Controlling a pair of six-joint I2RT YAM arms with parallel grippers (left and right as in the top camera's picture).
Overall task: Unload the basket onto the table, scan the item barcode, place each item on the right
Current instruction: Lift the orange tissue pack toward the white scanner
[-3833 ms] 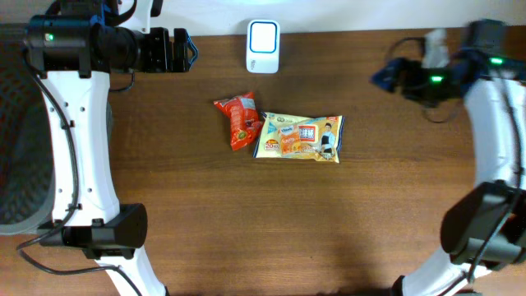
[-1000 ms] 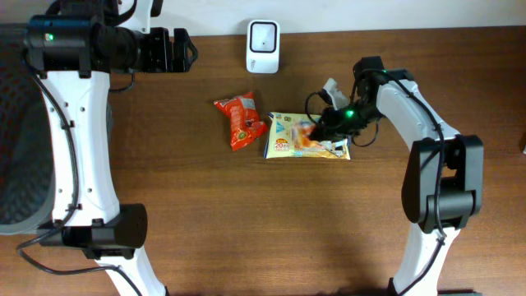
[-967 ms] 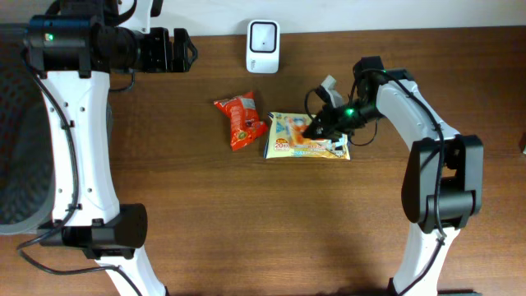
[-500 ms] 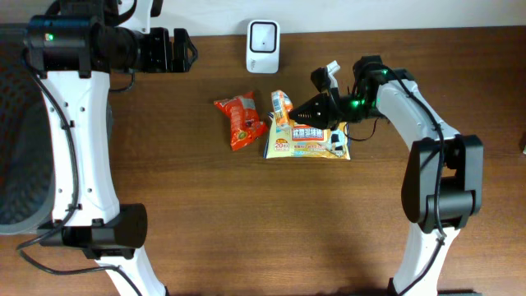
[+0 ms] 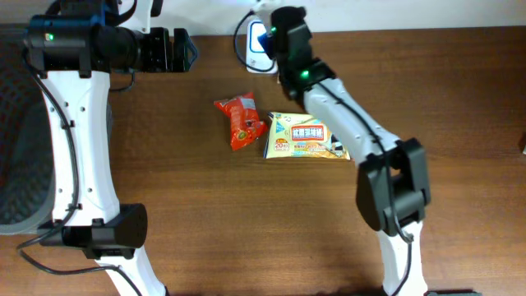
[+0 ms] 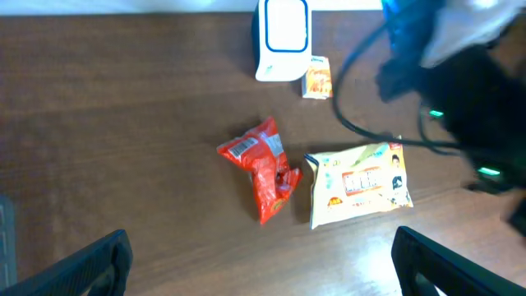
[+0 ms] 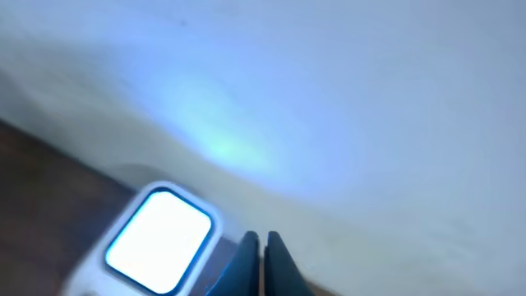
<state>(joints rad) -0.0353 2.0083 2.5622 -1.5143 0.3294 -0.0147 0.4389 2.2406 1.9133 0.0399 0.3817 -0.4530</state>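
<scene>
Orange packet (image 6: 316,80) near right jaws, scanner (image 6: 282,37)

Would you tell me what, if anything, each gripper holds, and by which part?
Left gripper open, empty. Right gripper is shut near the scanner; it is not pinching the small orange packet beside it.

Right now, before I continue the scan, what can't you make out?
Overhead: the right arm hides the small packet and part of the scanner.
Left wrist: blur smears the arm.
The red packet's print: too small.
</scene>
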